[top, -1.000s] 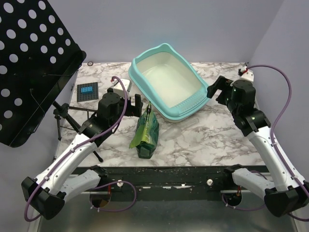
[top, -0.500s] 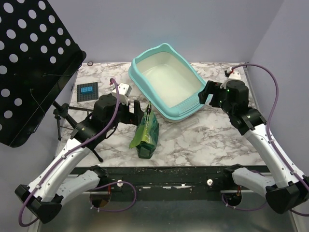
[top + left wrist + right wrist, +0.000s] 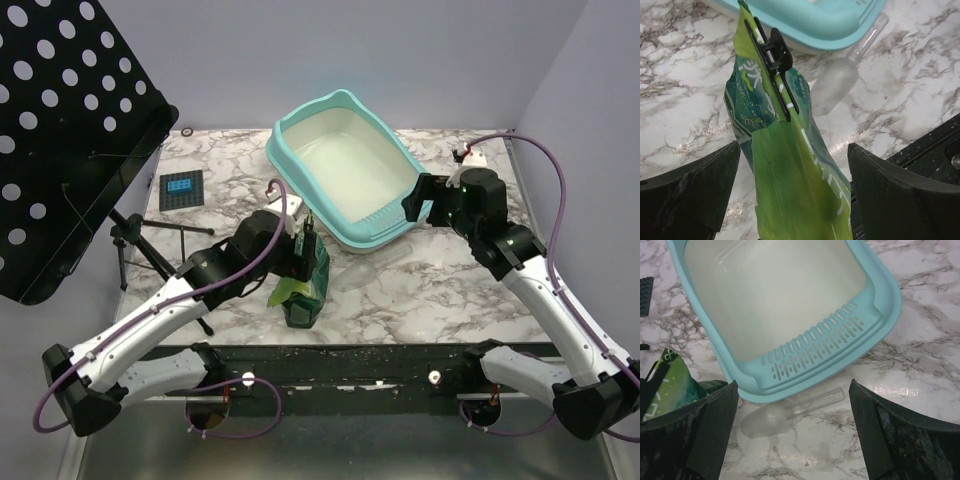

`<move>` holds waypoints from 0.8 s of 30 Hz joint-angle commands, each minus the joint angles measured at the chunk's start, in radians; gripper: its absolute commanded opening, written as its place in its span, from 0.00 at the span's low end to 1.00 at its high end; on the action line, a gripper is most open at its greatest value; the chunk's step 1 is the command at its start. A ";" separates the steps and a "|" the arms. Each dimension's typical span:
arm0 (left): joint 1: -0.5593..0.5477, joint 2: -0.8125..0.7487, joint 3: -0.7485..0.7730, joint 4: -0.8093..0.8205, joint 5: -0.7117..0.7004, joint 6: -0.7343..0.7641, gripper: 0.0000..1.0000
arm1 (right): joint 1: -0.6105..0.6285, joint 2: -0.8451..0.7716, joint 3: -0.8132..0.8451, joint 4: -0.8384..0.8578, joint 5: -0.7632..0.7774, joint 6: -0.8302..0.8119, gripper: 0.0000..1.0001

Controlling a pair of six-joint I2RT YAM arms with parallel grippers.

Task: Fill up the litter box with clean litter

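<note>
The turquoise litter box point(image 3: 283, 160) stands at the back middle, its cream inside bare; it also shows in the right wrist view point(image 3: 880, 305) and the left wrist view point(image 3: 830, 25). No clean litter shows. A green bag point(image 3: 305, 285) stands upright in front of the box, its top shut by a black clip point(image 3: 777, 50). My left gripper point(image 3: 303, 245) is open, and its fingers stand on either side of the bag point(image 3: 790, 165) without touching it. My right gripper point(image 3: 415, 200) is open above the box's slotted lip point(image 3: 815, 342). A clear scoop point(image 3: 770, 420) lies just under it.
A black perforated panel point(image 3: 60, 130) on a tripod point(image 3: 150, 250) stands at the left. A small blue-black device point(image 3: 182, 188) lies left of the box. The scoop point(image 3: 837, 82) lies between the bag and the box.
My left arm has swung right and forward, and its fingers now straddle the green bag. My right gripper has moved left toward the box's slotted lip.
</note>
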 commanded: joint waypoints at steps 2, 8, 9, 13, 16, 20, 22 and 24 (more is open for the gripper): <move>-0.084 0.072 -0.009 -0.060 -0.212 -0.035 0.95 | 0.009 -0.015 -0.039 -0.019 -0.024 -0.011 0.99; -0.132 0.115 -0.006 -0.090 -0.301 -0.049 0.74 | 0.010 -0.021 -0.061 -0.013 -0.045 -0.010 0.99; -0.135 0.118 -0.009 -0.090 -0.304 -0.051 0.67 | 0.010 -0.018 -0.062 -0.011 -0.047 -0.010 0.99; -0.138 0.132 -0.021 -0.081 -0.303 -0.045 0.49 | 0.010 -0.018 -0.072 -0.008 -0.050 -0.003 0.99; -0.138 0.133 -0.031 -0.067 -0.290 -0.017 0.20 | 0.010 -0.032 -0.078 -0.004 -0.053 -0.002 0.99; -0.138 0.156 0.011 -0.096 -0.312 0.058 0.00 | 0.010 -0.041 -0.082 -0.004 -0.059 -0.002 0.99; -0.138 0.175 0.060 -0.121 -0.318 0.119 0.00 | 0.010 -0.039 -0.084 -0.005 -0.068 0.000 0.99; -0.138 0.187 0.107 -0.126 -0.338 0.197 0.00 | 0.010 -0.043 -0.081 -0.005 -0.076 0.001 0.99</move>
